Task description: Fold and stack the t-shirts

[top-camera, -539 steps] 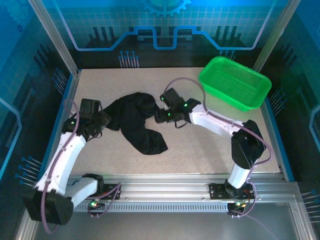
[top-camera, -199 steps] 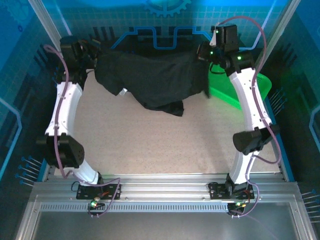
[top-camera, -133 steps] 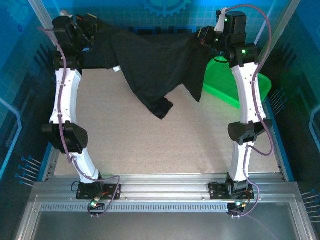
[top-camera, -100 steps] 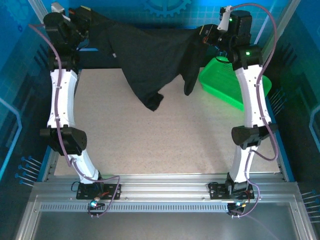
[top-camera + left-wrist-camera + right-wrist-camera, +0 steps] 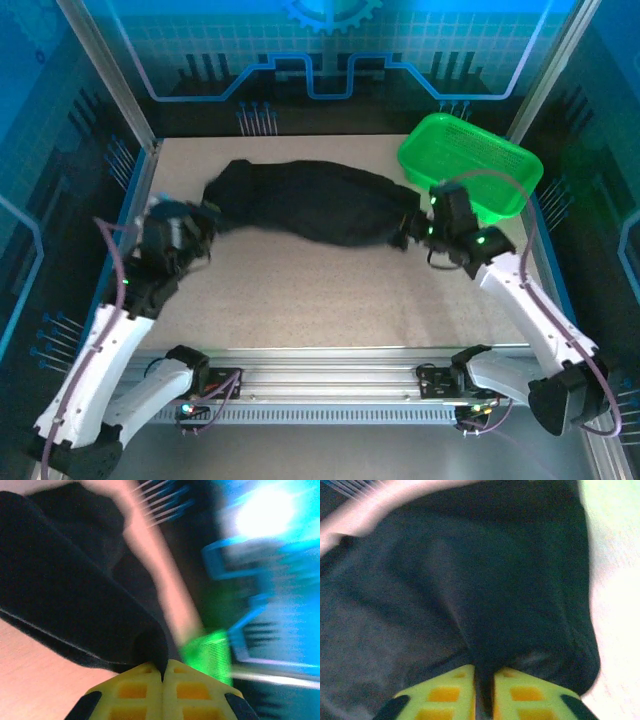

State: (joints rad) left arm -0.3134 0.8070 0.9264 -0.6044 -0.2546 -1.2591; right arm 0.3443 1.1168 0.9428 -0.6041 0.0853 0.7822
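Left gripper [image 5: 205,215]: jaws clenched on the t-shirt [image 5: 310,205]. In the left wrist view the two yellow fingers [image 5: 135,690] press together with a fold of the black t-shirt [image 5: 60,605] pinched in the seam between them [image 5: 162,672]. Right gripper [image 5: 408,232]: jaws also clenched on the t-shirt. In the right wrist view a thin dark strip of cloth sits between the yellow fingers [image 5: 520,695] at the gripper [image 5: 482,690], and the t-shirt [image 5: 470,580] spreads away from them in soft wrinkles. Both wrist views are motion-blurred, so finer fabric detail cannot be read. From above, the t-shirt is held up off the table [image 5: 330,290] as one long bunched band strung between the two grippers, not spread flat. The green basket [image 5: 470,160] is the reference. The t-shirt is to its left, with the right end of the cloth just beside the basket's near-left corner; whether cloth touches the basket wall I cannot tell. The right gripper is just in front of that same corner, close to the basket. The left gripper is well apart from the basket, far to its left, at the opposite end of the band. The basket shows as a green blur [image 5: 210,652] in the left wrist view, beyond the cloth.
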